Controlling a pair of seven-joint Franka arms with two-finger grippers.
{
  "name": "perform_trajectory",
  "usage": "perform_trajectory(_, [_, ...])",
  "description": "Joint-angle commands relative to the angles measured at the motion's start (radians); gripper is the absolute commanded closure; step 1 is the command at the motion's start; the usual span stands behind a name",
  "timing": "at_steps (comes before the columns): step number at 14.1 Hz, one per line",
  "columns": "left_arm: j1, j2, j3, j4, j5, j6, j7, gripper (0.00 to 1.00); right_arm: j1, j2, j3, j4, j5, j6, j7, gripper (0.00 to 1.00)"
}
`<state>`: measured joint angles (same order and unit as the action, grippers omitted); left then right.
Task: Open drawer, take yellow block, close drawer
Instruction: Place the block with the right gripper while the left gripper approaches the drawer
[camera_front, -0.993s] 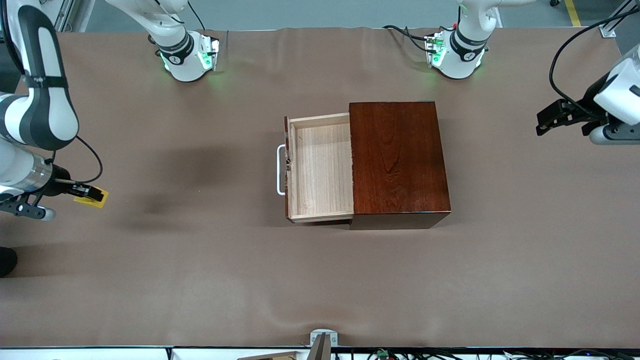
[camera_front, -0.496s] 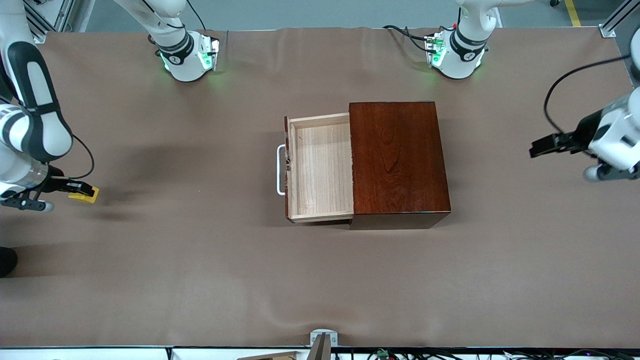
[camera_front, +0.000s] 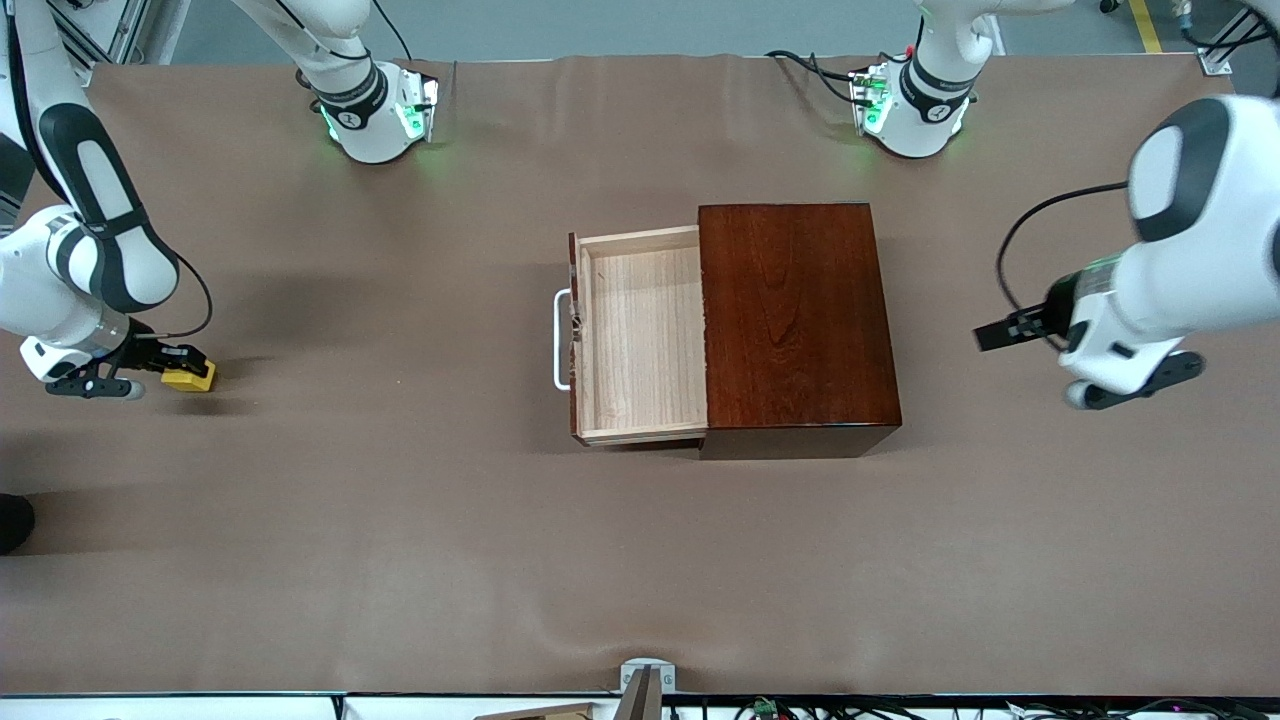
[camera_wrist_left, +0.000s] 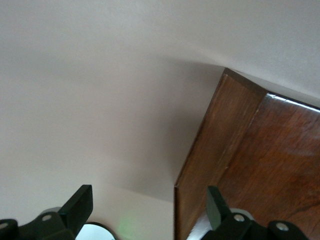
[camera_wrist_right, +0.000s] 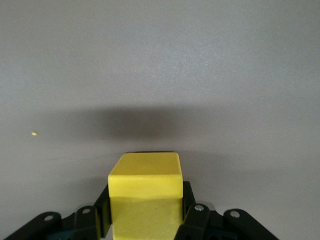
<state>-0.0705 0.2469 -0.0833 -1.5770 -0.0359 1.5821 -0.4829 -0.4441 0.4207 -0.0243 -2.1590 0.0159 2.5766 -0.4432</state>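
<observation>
The drawer (camera_front: 640, 335) of the dark reddish-brown box (camera_front: 795, 325) stands pulled out toward the right arm's end, its white loop handle (camera_front: 558, 340) in front. Its pale interior shows nothing inside. My right gripper (camera_front: 186, 368) is low over the table at the right arm's end, shut on the yellow block (camera_front: 192, 380). In the right wrist view the block (camera_wrist_right: 145, 192) fills the space between the fingers of the right gripper (camera_wrist_right: 145, 212). My left gripper (camera_front: 992, 336) hovers open beside the box at the left arm's end. The left gripper (camera_wrist_left: 149, 205) faces the box's corner (camera_wrist_left: 260, 165).
The brown table cover (camera_front: 400, 520) stretches wide between the drawer's handle and the right gripper. Both arm bases (camera_front: 375, 110) stand along the table edge farthest from the front camera.
The left arm has swung from the table's end toward the box. The right gripper has shifted a little with the yellow block and sunk lower. The drawer has not moved.
</observation>
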Motion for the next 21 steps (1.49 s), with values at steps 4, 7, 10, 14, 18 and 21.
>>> perform_trajectory(4, [-0.054,0.022,0.002,0.029,-0.010,0.044,-0.184,0.00,-0.024,0.009,0.021,0.005,0.001,0.001,-0.017,0.43])
perform_trajectory(7, [-0.104,0.020,0.004,0.031,-0.013,0.044,-0.256,0.00,-0.016,0.007,0.021,0.016,0.001,-0.007,-0.018,0.00])
perform_trajectory(10, [-0.127,0.017,-0.010,0.040,-0.016,0.044,-0.402,0.00,-0.008,-0.011,0.029,0.077,0.001,-0.103,-0.023,0.00])
perform_trajectory(14, [-0.189,0.018,-0.018,0.083,-0.025,0.045,-0.600,0.00,0.027,-0.016,0.032,0.302,0.001,-0.425,-0.012,0.00])
perform_trajectory(18, [-0.258,0.020,-0.018,0.114,-0.042,0.052,-0.759,0.00,0.076,-0.080,0.032,0.390,0.003,-0.524,0.036,0.00])
perform_trajectory(21, [-0.302,0.020,-0.016,0.124,-0.039,0.052,-0.830,0.00,0.151,-0.173,0.032,0.435,0.002,-0.628,0.165,0.00])
